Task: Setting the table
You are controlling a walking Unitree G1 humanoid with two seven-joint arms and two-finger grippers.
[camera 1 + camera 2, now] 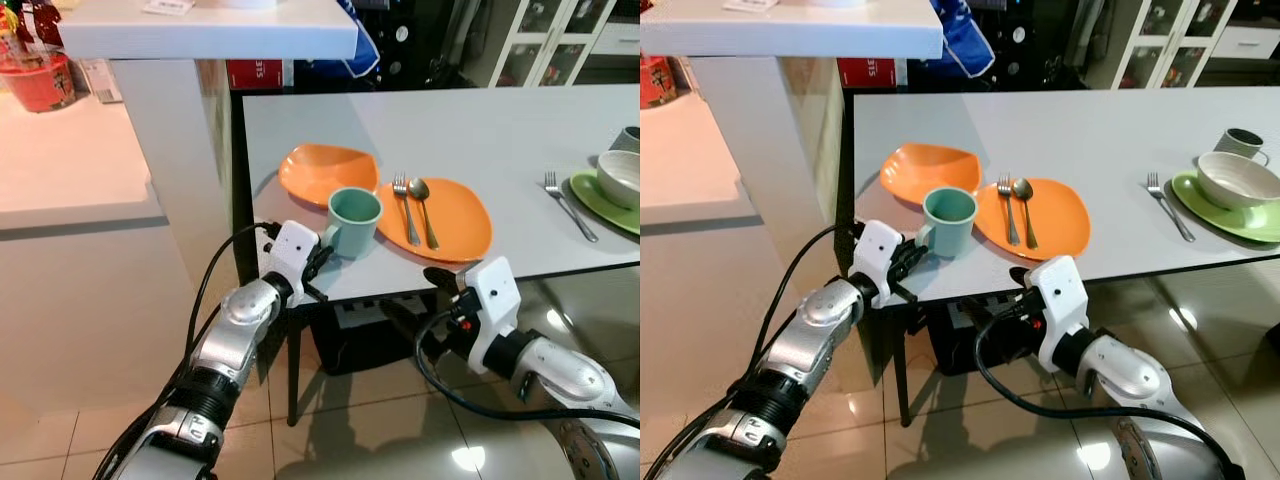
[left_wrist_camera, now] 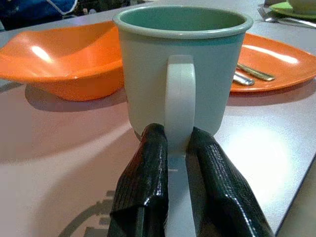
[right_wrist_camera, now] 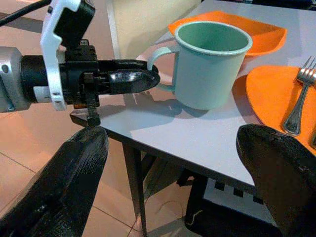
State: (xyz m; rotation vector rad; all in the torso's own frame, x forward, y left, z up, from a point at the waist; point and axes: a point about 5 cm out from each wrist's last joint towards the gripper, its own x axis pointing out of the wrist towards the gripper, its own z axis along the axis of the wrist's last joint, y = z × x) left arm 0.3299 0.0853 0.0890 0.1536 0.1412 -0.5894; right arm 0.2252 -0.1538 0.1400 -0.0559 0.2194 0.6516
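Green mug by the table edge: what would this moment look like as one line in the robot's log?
left gripper: shut on green mug handle | mug: upright on table, beside orange plate | right gripper: open, off table edge

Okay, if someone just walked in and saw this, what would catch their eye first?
Probably the left gripper pinching the handle of the pale green mug, which stands near the table's front edge between an orange bowl and an orange plate. A fork and spoon lie side by side on that plate. The right gripper hangs open just off the table edge, below the plate.
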